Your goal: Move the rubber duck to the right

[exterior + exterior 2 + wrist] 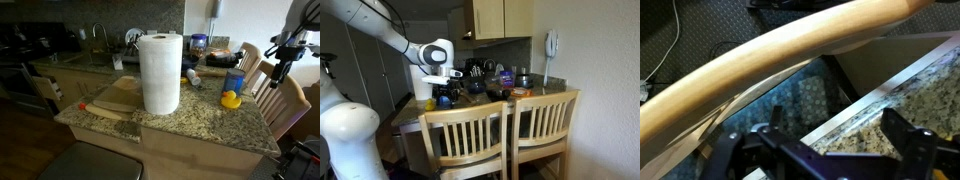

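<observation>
Small bright yellow rubber duck (231, 99) sat on the speckled granite worktop (200, 125) near its right-hand edge, just in front of a blue cylindrical can (235, 82) (touching or just beside, couldn't tell). A tall white paper-towel roll (160, 72) stood upright mid-worktop, well left of the duck. A flat wooden cutting board (113, 101) lay to the left of the roll. Cluttered items sat further back, too small to name. Pale wooden slat-back chairs (285, 100) were pushed against the worktop edge beside the duck, between it and the arm.

White robot arm (380, 30) reached in from the left of an exterior view and bent down at the wrist. Its black end effector (443, 76) hung above the worktop edge behind the chair backs (470, 125). In an exterior view the end effector (275, 68) hovered over the chairs, right of the can and higher than the duck, touching neither.

Wrist view gave the close detail. A curved wooden chair rail (790, 50) crossed the frame diagonally, with the granite edge (910, 100) below it. The end effector (825, 150) had its dark fingers (905, 140) spread wide apart with nothing between them. The finger gap was not readable in either exterior view. A wall phone (551, 42) and wooden cabinets (500, 18) appeared only in an exterior view.
</observation>
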Controlling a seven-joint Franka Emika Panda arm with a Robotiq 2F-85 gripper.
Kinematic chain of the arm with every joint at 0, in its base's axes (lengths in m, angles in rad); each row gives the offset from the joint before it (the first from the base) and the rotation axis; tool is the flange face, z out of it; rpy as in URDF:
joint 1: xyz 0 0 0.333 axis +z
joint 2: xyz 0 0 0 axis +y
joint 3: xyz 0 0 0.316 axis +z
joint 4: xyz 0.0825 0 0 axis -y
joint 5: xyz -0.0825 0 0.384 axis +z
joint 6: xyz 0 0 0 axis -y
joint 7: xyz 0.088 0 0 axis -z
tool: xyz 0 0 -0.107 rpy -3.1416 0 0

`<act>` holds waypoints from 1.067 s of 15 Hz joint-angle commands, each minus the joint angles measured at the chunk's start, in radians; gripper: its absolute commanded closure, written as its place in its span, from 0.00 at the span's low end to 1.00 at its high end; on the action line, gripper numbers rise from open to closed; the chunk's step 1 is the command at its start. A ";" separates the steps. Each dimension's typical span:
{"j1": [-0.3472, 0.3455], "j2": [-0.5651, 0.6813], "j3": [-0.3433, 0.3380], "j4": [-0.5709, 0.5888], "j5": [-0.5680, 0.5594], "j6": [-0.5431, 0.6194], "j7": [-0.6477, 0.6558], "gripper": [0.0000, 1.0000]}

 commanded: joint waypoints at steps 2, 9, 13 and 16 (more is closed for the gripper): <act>-0.021 0.002 0.020 0.001 0.009 -0.001 -0.007 0.00; -0.017 -0.232 0.119 -0.067 -0.091 0.073 0.057 0.00; 0.005 -0.255 0.140 -0.024 -0.089 0.052 0.074 0.00; 0.008 -0.322 0.148 -0.050 -0.095 0.054 0.080 0.00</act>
